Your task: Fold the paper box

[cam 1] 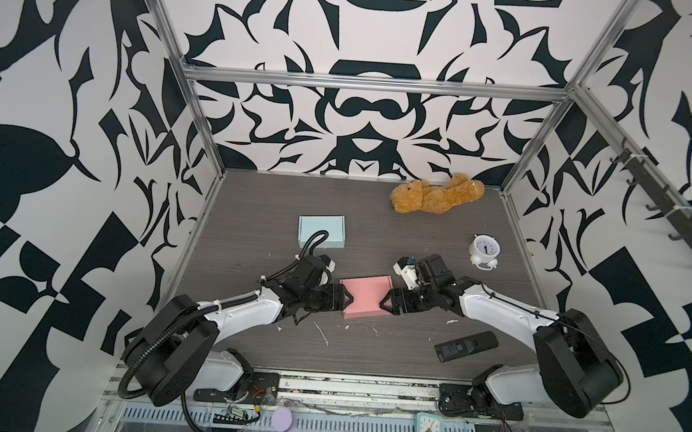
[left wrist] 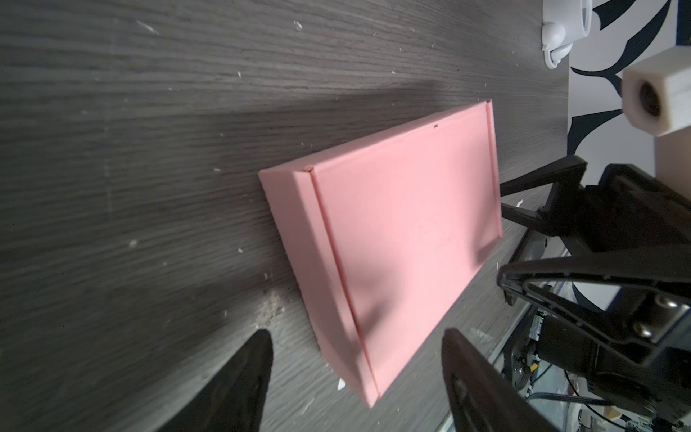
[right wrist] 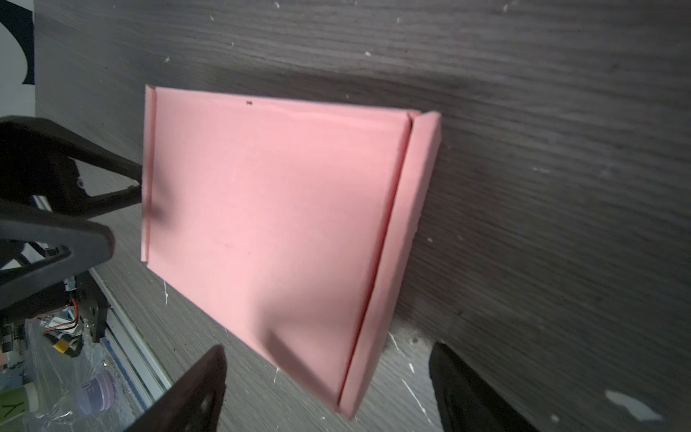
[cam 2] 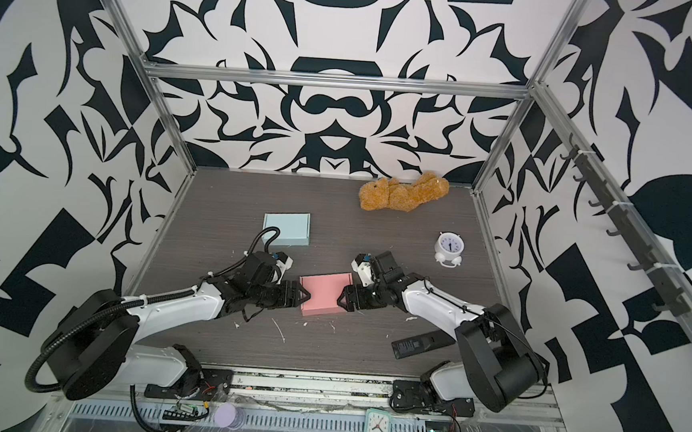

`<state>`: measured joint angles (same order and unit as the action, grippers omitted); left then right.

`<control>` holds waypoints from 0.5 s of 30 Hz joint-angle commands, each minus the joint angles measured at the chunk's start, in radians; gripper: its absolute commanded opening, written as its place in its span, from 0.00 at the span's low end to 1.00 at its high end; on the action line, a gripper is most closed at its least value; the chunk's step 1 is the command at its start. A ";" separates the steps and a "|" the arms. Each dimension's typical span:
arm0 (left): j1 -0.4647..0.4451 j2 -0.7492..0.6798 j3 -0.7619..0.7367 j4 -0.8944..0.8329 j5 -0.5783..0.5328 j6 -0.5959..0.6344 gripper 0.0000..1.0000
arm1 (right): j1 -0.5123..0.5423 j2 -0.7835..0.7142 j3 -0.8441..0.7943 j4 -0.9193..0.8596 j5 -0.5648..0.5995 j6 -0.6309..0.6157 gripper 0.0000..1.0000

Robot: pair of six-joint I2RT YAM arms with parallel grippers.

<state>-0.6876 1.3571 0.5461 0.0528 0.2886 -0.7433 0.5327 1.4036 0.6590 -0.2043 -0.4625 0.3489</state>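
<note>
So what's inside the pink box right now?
Hidden: the pink box lies closed on the table, its lid flat over the interior. Nothing sits on top of it.

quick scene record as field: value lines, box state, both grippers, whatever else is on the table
pink box: closed, lying flat mid table
left gripper: open, tips at the box's left edge
right gripper: open, tips at the box's right edge
blue box: closed, farther back on the left
teddy bear: back right, lying down
alarm clock: right side
remote: front right
</note>
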 commanded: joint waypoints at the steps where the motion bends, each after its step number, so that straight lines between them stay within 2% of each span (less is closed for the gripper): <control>1: -0.004 0.020 0.033 0.039 0.013 -0.011 0.74 | 0.008 -0.020 -0.006 0.035 -0.016 0.015 0.87; 15: -0.010 0.071 0.070 0.068 0.026 -0.011 0.72 | 0.017 -0.003 0.016 0.054 -0.028 0.020 0.84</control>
<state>-0.6922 1.4155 0.5945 0.1020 0.3035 -0.7448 0.5411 1.4040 0.6586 -0.1730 -0.4717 0.3653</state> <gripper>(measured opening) 0.721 0.846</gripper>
